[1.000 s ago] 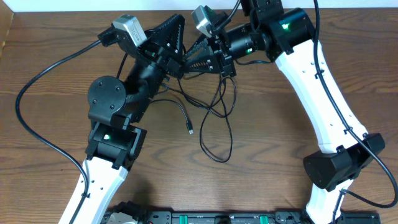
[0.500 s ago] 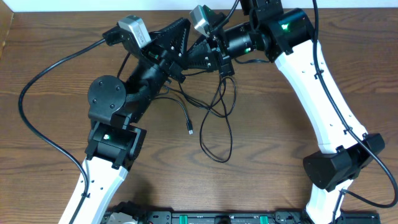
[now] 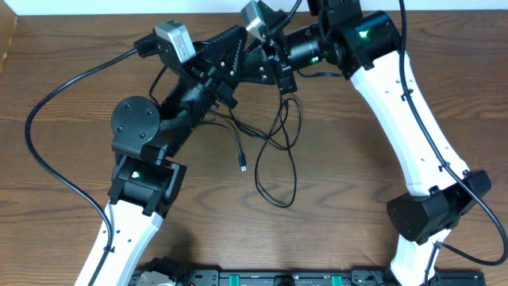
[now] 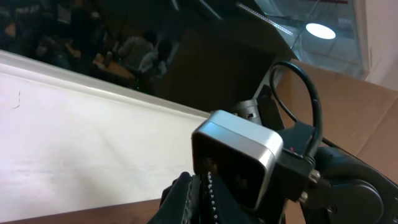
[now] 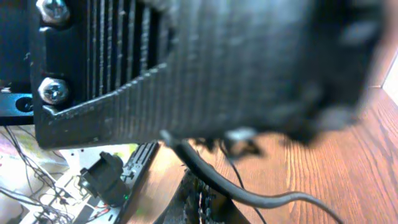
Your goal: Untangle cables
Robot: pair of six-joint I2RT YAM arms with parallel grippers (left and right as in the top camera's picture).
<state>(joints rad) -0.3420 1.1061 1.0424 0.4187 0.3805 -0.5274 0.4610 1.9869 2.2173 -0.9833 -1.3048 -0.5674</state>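
Overhead: both arms meet at 12 o'clock high above the table (image 3: pixel 357 199). The left gripper (image 3: pixel 230 49) and right gripper (image 3: pixel 274 70) are tip to tip, nearly touching.

Cables (image 3: pixel 274 147): thin black strands sit at table centre.
- Two strands run up toward 12 o'clock and end just under the right gripper; cannot tell if they are clamped.
- A long loop sags toward 6 o'clock.
- One strand comes out from under the left arm at 9 o'clock, runs beside the others and ends in a small plug (image 3: pixel 243 166) lying free.

Left wrist view: partly filled by the other arm's silver camera box (image 4: pixel 235 163); finger opening cannot be told.

Right wrist view: blurred ribbed black body fills most of the upper half; finger opening cannot be told
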